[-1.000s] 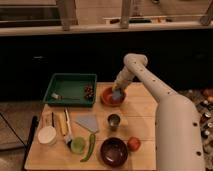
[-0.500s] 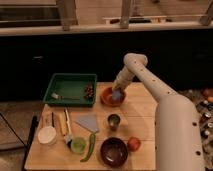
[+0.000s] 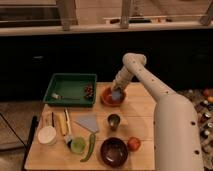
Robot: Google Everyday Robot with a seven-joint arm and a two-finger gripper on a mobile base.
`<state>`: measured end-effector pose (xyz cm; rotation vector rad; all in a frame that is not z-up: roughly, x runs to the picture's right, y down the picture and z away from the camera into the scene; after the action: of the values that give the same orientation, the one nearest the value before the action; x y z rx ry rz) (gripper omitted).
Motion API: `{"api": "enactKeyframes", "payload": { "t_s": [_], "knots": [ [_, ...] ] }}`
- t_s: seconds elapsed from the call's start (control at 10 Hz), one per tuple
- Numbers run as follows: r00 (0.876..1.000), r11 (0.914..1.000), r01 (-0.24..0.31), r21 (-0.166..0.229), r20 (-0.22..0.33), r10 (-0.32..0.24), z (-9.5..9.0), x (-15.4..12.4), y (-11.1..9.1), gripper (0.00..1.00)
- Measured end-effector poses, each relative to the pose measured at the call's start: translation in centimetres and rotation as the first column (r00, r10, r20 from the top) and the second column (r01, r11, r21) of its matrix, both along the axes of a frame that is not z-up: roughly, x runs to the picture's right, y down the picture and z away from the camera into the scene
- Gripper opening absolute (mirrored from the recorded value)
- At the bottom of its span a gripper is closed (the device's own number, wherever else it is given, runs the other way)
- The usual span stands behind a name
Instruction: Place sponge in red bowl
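— Where was the sponge (image 3: 117, 95)?
— I saw it inside the red bowl's (image 3: 105, 97) outline, right under the gripper (image 3: 118, 90).
— Grasped or released?
— I couldn't tell.

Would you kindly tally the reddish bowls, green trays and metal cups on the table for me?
Reddish bowls: 2 (red bowl, maroon bowl)
Green trays: 1
Metal cups: 1
Total: 4
The tool is over the red bowl, at the sponge.

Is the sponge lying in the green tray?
No, the sponge is at the red bowl under the gripper, outside the green tray.
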<state>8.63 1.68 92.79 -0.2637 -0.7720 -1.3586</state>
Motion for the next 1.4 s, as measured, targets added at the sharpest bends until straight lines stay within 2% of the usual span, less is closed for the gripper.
{"api": "enactKeyframes", "payload": {
  "t_s": [0.8, 1.4],
  "knots": [
    [0.999, 0.9994, 0.021, 0.026, 0.034, -0.022, -0.25, -0.14, -0.13, 0.80],
    [0.999, 0.9994, 0.027, 0.019, 0.041, -0.028, -0.29, -0.21, 0.04, 0.80]
  ]
}}
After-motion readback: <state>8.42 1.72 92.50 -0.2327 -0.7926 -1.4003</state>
